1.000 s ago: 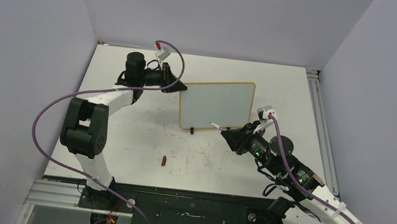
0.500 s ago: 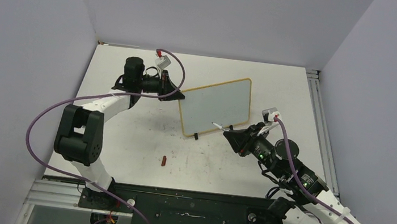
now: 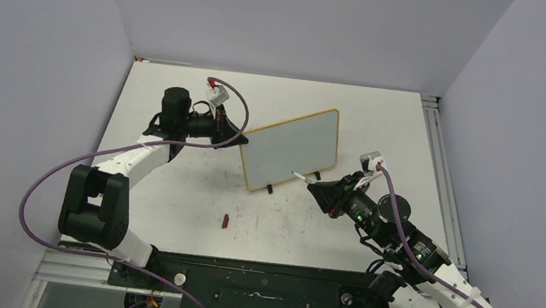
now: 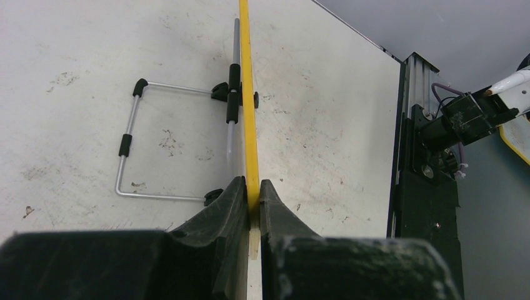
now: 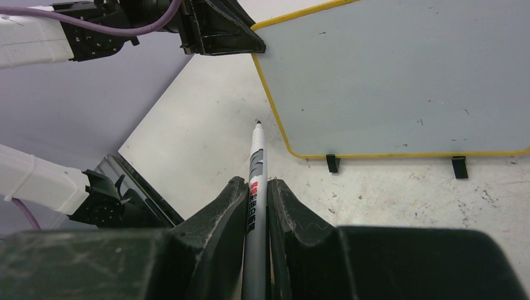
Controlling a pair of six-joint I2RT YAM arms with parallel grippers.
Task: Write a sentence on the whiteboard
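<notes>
Item 1: whiteboard point(image 3: 290, 150). Small, yellow-wood frame, rounded corners. We log it upright on the table point(image 3: 171, 189), mid-back, turned at an angle to the table edge. Face plain grey-white w/ a few specks. Two black feet point(image 5: 333, 164) along the bottom edge; wire stand point(image 4: 128, 145) behind.

Item 2: L gripper point(image 4: 251, 187). Jaws closed on the board's frame edge, one finger on each side; wrist cam shows the yellow edge running straight out btwn them.

Item 3: R gripper point(image 5: 256, 182). Jaws clamped on a grey marker point(image 5: 257, 150), uncapped, tip fwd. Tip sits just beside the board's lower corner; we can't tell if it touches.

Item 4: small red-brown piece point(image 3: 225, 220). Lies on the table nr the front, well apart from the board.
</notes>
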